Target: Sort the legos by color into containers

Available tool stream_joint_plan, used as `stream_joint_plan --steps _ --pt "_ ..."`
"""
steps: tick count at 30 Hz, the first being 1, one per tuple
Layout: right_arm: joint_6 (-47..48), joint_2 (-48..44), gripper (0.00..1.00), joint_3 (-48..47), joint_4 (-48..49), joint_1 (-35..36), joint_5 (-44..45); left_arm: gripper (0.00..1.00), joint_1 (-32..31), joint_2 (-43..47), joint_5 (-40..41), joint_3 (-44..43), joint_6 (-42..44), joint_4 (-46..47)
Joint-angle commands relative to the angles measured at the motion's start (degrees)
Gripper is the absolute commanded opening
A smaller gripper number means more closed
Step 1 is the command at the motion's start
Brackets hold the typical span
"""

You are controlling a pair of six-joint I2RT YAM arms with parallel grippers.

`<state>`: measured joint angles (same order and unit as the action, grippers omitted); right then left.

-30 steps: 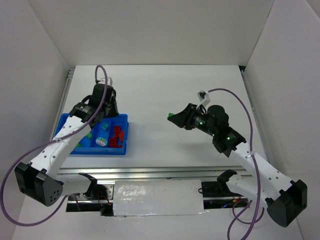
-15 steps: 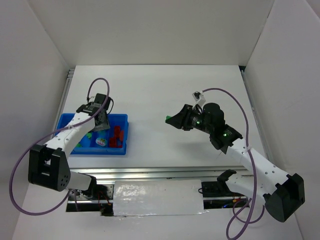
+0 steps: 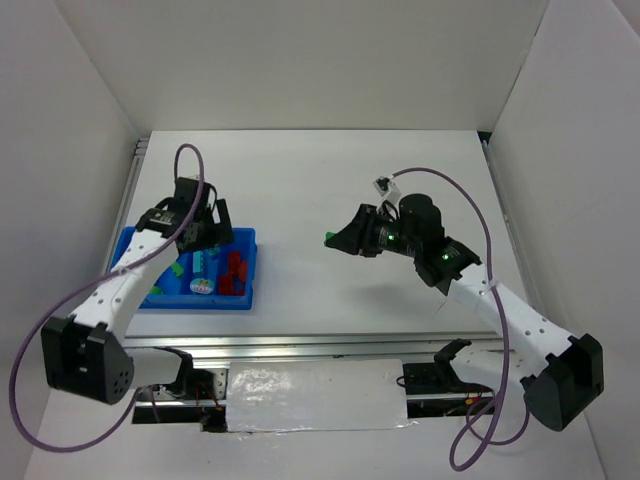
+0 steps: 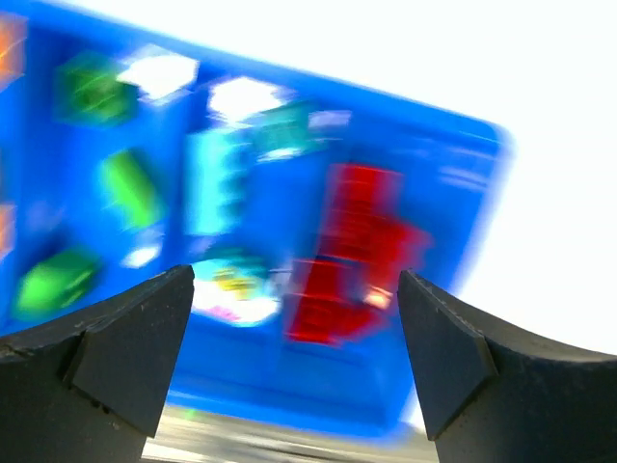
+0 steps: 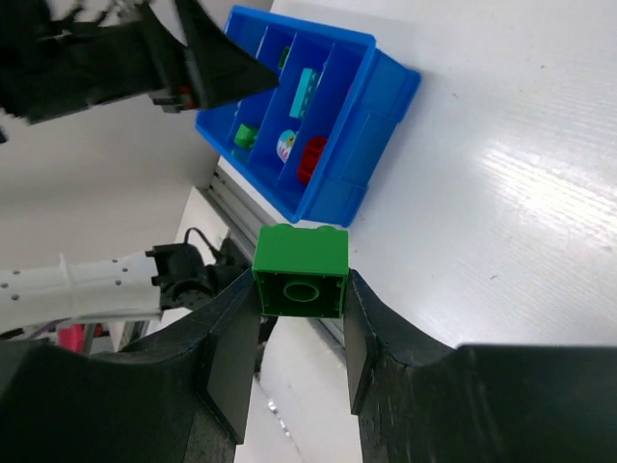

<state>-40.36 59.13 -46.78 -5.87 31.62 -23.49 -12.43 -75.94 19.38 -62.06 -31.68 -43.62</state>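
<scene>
The blue tray (image 3: 250, 272) lies at the left of the table, its long compartments side by side. Inside it I see red bricks (image 4: 352, 256), a teal brick (image 4: 212, 183), green bricks (image 4: 130, 183) and a pale multicoloured piece (image 4: 231, 289); this view is motion-blurred. My left gripper (image 3: 207, 228) hovers over the tray's far end, open and with nothing between its fingers. My right gripper (image 5: 301, 299) is shut on a green brick (image 5: 301, 265), held in the air above the table's middle (image 3: 330, 238), to the right of the tray (image 5: 381, 101).
An aluminium rail (image 3: 300, 346) runs along the near edge, with a white taped panel (image 3: 315, 395) below it. A second rail (image 3: 135, 180) borders the table's left side. White walls enclose the back and both sides.
My left gripper has opened above the tray and its arm has shifted over the tray's far end. The right gripper has carried the green brick slightly left.
</scene>
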Motion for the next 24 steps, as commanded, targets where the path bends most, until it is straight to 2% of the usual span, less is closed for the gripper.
stream_joint_plan --steps 1,3,4,6,7,11,14,18,24 --pt "0.7 2.6 0.0 -8.7 -6.9 -0.4 -3.0 0.99 -0.4 10.4 -21.0 -1.8 8.8 9.9" --pt "0.4 5.2 0.0 -12.3 -12.8 -0.8 -5.4 0.99 -1.2 12.8 -31.4 0.2 12.7 17.5" --pt "0.1 6.2 0.0 -15.4 -14.3 -0.8 -6.9 0.99 -2.0 14.1 -40.0 0.5 13.6 19.2" --pt "-0.6 7.6 0.0 -18.0 -16.4 -1.2 -10.3 0.99 -5.9 15.1 -45.6 2.0 15.6 24.9" --pt "-1.6 8.7 0.0 -19.6 -17.2 -1.4 -14.8 0.99 -7.8 15.7 -48.2 2.2 15.9 26.5" --pt "-7.3 9.6 0.0 -20.2 -13.8 -2.8 -25.0 0.98 -18.2 15.8 -47.8 0.2 17.7 30.7" --pt "-14.1 10.1 0.0 -19.5 -9.4 -5.0 -33.3 0.98 -22.1 15.6 -47.6 -3.1 19.4 31.6" --pt "-21.8 9.8 0.0 -18.5 1.0 -5.7 -41.5 0.98 -23.3 14.5 -49.7 -5.9 20.6 31.7" --pt "-27.4 9.2 0.0 -17.3 4.7 -5.6 -45.2 0.98 -23.5 12.3 -55.0 -8.0 18.3 34.6"
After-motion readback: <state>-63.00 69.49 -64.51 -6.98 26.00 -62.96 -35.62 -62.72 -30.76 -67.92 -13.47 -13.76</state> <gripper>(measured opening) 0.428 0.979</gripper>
